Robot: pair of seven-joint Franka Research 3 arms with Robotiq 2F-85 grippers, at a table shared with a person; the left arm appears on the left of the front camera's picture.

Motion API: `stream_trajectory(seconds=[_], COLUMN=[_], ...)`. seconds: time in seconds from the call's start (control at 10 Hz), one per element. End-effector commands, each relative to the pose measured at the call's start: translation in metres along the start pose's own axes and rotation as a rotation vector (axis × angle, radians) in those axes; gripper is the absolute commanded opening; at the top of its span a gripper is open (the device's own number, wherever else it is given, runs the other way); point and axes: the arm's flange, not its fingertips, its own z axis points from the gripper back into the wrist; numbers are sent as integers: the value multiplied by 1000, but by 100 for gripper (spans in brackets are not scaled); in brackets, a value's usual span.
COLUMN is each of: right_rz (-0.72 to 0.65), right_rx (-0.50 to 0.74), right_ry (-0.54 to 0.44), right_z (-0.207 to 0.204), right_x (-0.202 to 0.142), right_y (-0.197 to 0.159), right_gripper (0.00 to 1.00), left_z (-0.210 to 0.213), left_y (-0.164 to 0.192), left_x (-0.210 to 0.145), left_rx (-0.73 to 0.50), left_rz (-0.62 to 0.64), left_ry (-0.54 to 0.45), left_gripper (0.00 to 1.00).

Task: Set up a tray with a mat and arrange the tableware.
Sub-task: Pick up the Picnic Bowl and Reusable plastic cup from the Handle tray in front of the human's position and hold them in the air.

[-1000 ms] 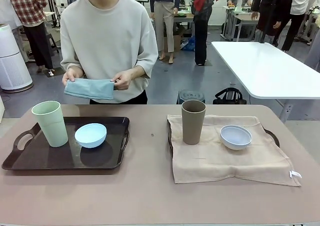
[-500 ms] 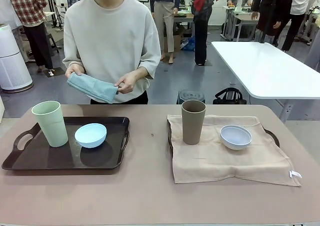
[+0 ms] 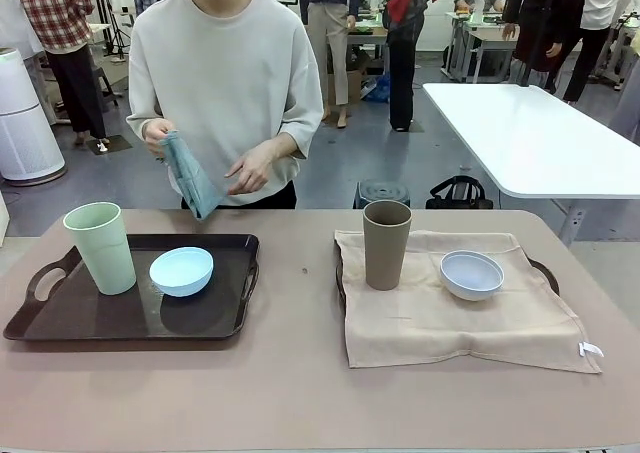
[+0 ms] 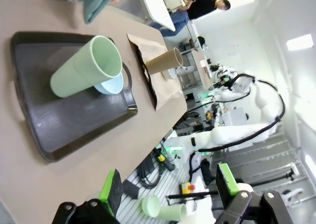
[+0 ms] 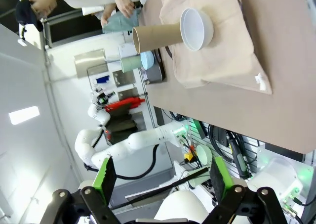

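Teal cloth (image 3: pixel 190 178) dangles from person's hand (image 3: pixel 158 131), eleven o'clock; left fingers (image 4: pixel 109 187), right fingers (image 5: pixel 105 177) spread, empty.

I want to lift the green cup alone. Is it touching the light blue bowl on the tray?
Apart. The front view shows a strip of dark tray between the pale green cup and the light blue bowl.

L gripper (image 4: pixel 168 184) and R gripper (image 5: pixel 163 177) are held w/ fingers wide apart, nothing between them. Person's upper hand (image 3: pixel 158 133) is clenched at chest ht; lower hand (image 3: pixel 247 170) is loosely curled.
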Motion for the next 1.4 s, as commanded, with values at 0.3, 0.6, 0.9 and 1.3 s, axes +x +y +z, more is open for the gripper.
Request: stream_trajectory(seconds=[0.3, 0.6, 0.9, 1.3], right_rz=[88, 146, 158, 258], right_rx=[-309, -519, -693, -711], right_ry=[123, 101, -40, -216], right_z=[-148, -258, -359, -464], right_x=[-34, -59, -73, -61], right_y=[118, 173, 204, 217], right_gripper=[100, 100, 100, 100], left_z=[3, 3, -8, -61], left_y=[-37, -38, -30, -36], left_x=[13, 18, 21, 12], left_rx=[118, 158, 253, 346], left_rz=[-551, -731, -805, -837], left_ry=[188, 269, 263, 313], left_gripper=[100, 100, 100, 100])
